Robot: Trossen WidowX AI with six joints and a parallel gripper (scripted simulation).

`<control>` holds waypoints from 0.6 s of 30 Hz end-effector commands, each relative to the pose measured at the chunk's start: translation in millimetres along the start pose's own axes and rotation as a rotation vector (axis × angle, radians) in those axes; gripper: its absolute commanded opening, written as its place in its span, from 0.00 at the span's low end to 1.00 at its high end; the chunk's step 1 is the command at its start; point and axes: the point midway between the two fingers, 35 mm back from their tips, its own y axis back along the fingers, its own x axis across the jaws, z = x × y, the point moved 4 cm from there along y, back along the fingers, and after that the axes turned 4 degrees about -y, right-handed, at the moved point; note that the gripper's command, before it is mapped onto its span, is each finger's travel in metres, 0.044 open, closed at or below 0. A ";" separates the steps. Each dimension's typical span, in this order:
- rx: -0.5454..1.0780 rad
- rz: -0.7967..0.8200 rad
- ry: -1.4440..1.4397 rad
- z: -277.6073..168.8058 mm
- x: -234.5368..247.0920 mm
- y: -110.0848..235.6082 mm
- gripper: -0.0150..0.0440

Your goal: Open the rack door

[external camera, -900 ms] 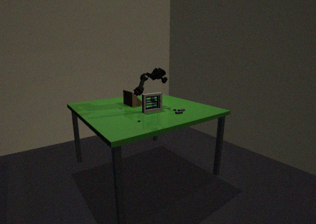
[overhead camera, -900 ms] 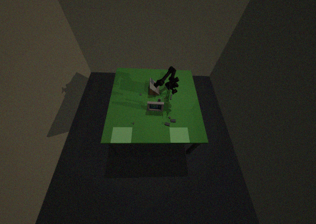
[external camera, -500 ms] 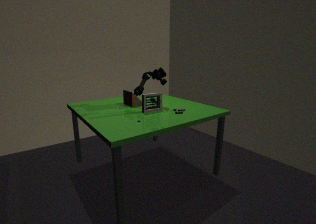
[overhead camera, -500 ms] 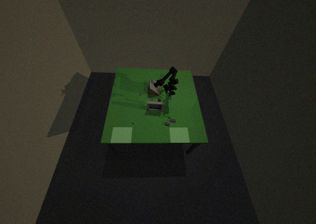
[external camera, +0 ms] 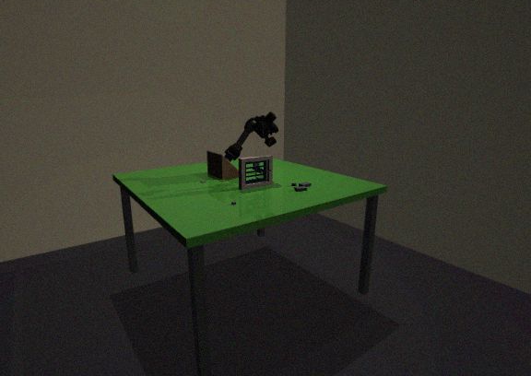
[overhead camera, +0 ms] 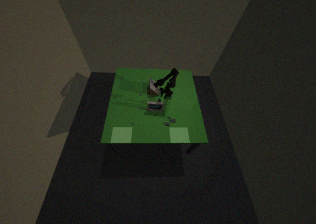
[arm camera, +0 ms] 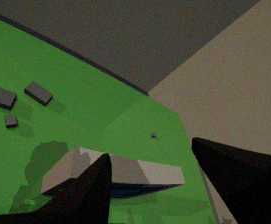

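The rack's pale frame (overhead camera: 155, 110) (external camera: 241, 176) (arm camera: 158, 172) stands upright near the middle of the table, with dark blue bars and pale slats inside it. My gripper (overhead camera: 163, 97) (arm camera: 151, 151) is open, with nothing between its fingers. In the top view it hangs on the arm side of the rack, towards its right end. In the wrist view the left finger overlaps the frame's top, apparently from above, and the right finger is beyond its right end. The handle cannot be made out in any view. The door's angle cannot be told.
A brown wedge-shaped block (overhead camera: 154, 92) (external camera: 222, 168) stands beside the arm's base. Small grey blocks (overhead camera: 173, 121) (external camera: 300, 189) (arm camera: 38, 93) lie to the right of the rack. A tiny block (overhead camera: 133, 123) (external camera: 233, 203) (arm camera: 153, 135) lies to its front left. The table (overhead camera: 153, 133) (external camera: 194, 208) has open edges.
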 end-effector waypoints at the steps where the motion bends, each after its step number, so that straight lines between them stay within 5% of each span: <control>1: 0.093 0.043 -0.003 -4.5 -4.0 -7.6 0.75; 18: 0.494 0.280 -0.103 -36.9 -13.9 -30.5 0.75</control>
